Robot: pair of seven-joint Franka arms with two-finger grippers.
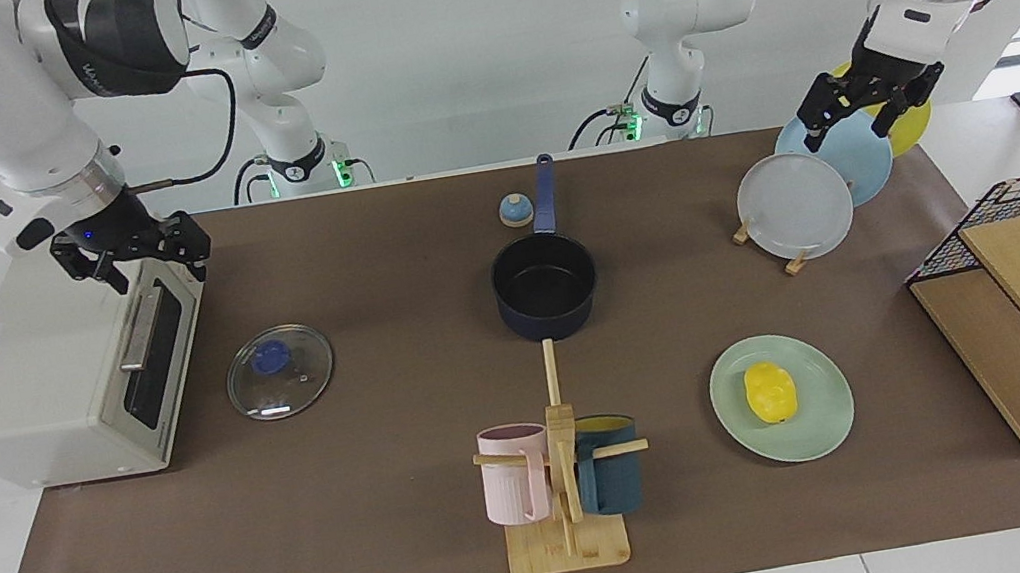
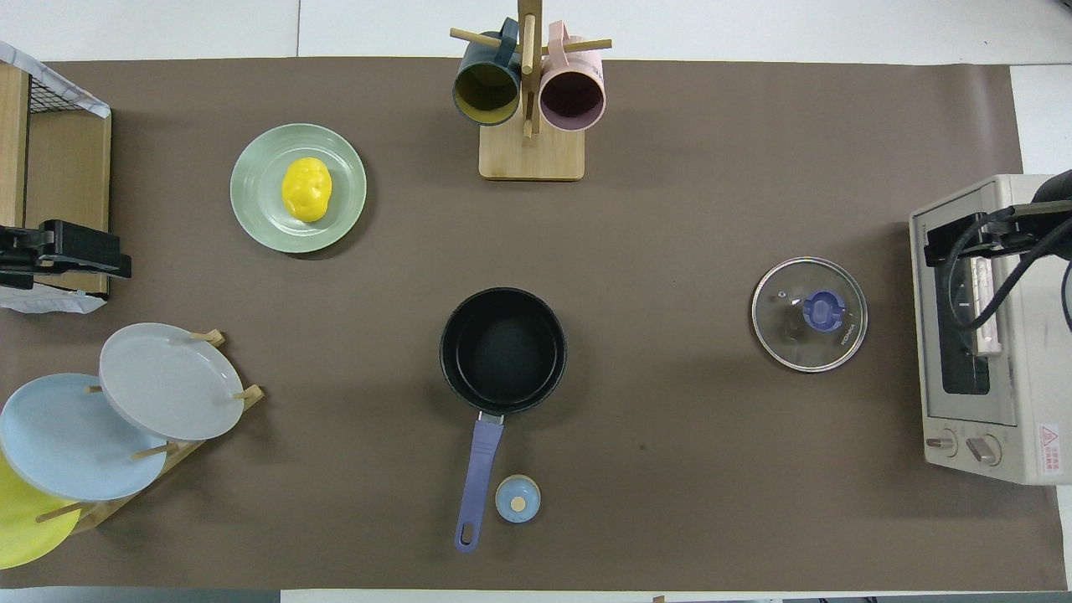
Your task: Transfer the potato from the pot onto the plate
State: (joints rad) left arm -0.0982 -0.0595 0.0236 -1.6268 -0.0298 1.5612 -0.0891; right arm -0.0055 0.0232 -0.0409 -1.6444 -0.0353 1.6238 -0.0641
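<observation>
White walls framed a tabletop (image 1: 410, 564) spread with a brown mat, and both arms hung high above it. The right gripper (image 1: 131, 250) hovered over the toaster oven (image 1: 68, 373) at the right arm's edge, jaws apart and empty; that arm waited. The left gripper (image 1: 869, 103) hung over the plate rack (image 1: 796, 203) near the corner at the left arm's end, fingers spread, nothing in them.

By my reading the transfer was done: the pot (image 1: 546, 283) sat mid-table with a bare black interior, its long blue handle pointing toward the robots. The plate (image 1: 819, 427), pale mint green, lay toward the left arm's end, farther from the robots than the pot, and the potato (image 1: 770, 391) rested on it, a touch off centre. What remained was a clean retreat, so the left arm ought to keep its height and clear the stacked plates on the rack.

The potato looked bright yellow, oval and lumpy; its dimples probably meant a moulded toy, though that was hard to judge from this height. It looked settled, no sign of rolling.
</observation>
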